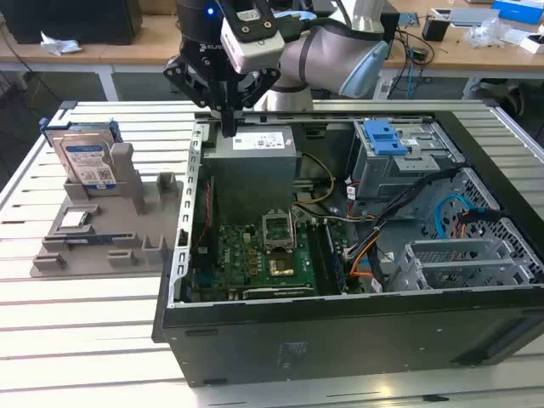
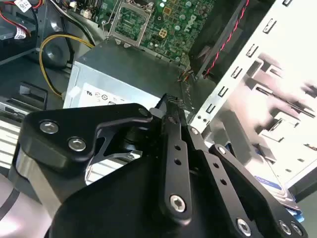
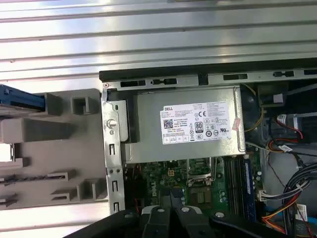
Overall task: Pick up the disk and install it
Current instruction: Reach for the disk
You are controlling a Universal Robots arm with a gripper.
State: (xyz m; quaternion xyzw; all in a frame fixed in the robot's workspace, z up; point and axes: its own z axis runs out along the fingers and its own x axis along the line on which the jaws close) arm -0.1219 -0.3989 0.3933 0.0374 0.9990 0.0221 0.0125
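White printed sticker (image 3: 197, 124) on the grey box (image 3: 148, 144); blue-and-white label (image 1: 92, 168) on the disk (image 1: 83, 158).

The silver-grey jointed robot arm (image 1: 340, 55), with pale blue caps at its joints, reached in from the exterior view's upper right, its last long link lying nearly level. At the wrist, a pale grey boxy camera housing (image 1: 251, 32) sat above the black two-fingered linkage gripper (image 1: 228, 123), which pointed straight down. Its black metal fingers (image 2: 173, 105) lay pressed together tip to tip with nothing held between them. In the first wrist view the gripper (image 3: 166, 220) showed its linkages folded in close.
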